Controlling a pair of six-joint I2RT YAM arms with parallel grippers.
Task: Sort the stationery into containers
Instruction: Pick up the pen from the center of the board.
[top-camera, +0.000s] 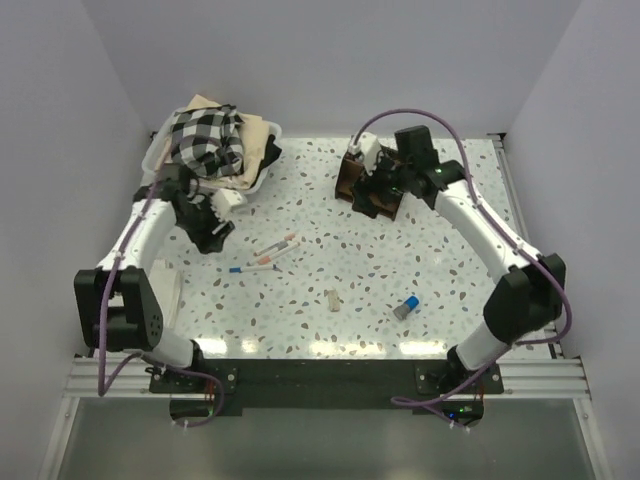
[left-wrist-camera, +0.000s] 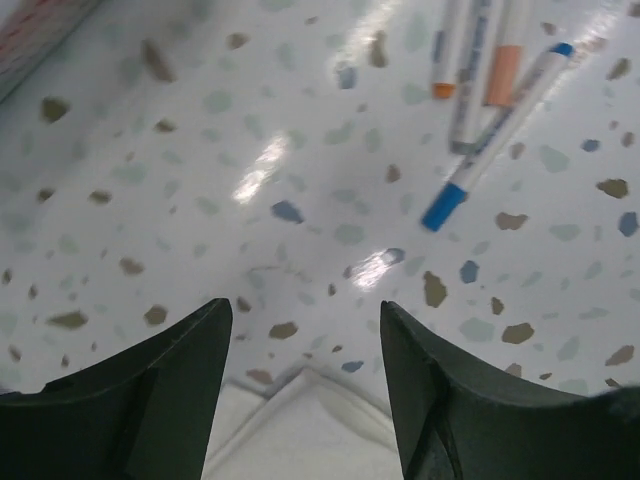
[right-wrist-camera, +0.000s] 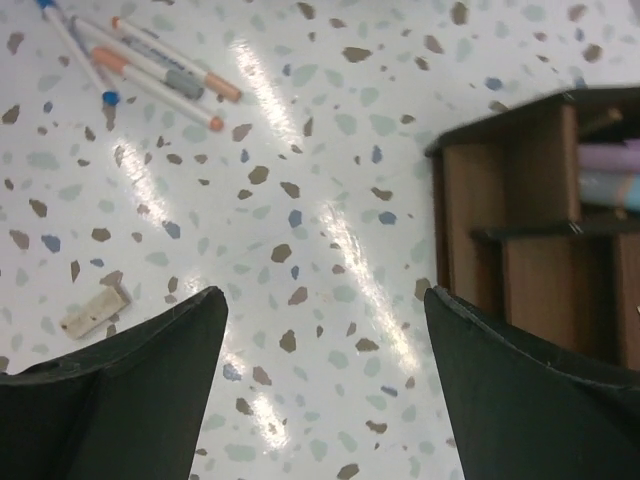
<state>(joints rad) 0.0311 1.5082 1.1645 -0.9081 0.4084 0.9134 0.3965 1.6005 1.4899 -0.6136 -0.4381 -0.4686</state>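
The left tool (left-wrist-camera: 305, 400) hangs spread over the table (left-wrist-camera: 150, 200) and holds nothing. The pens (left-wrist-camera: 495, 120) lie at its 1 o'clock, packed side by side (some seem to touch). The right tool (right-wrist-camera: 325, 390) is spread and empty too, with the wooden organizer (right-wrist-camera: 520, 230) at its 3 o'clock; something pink and light blue shows in one compartment. The eraser stub (top-camera: 332, 299) and the blue-grey cylinder (top-camera: 407, 307) lie apart toward the table's 6 and 5 o'clock. My worry is that closing on the packed pens may pinch two together or roll one away. The right tool, being so near, may also push the organizer.
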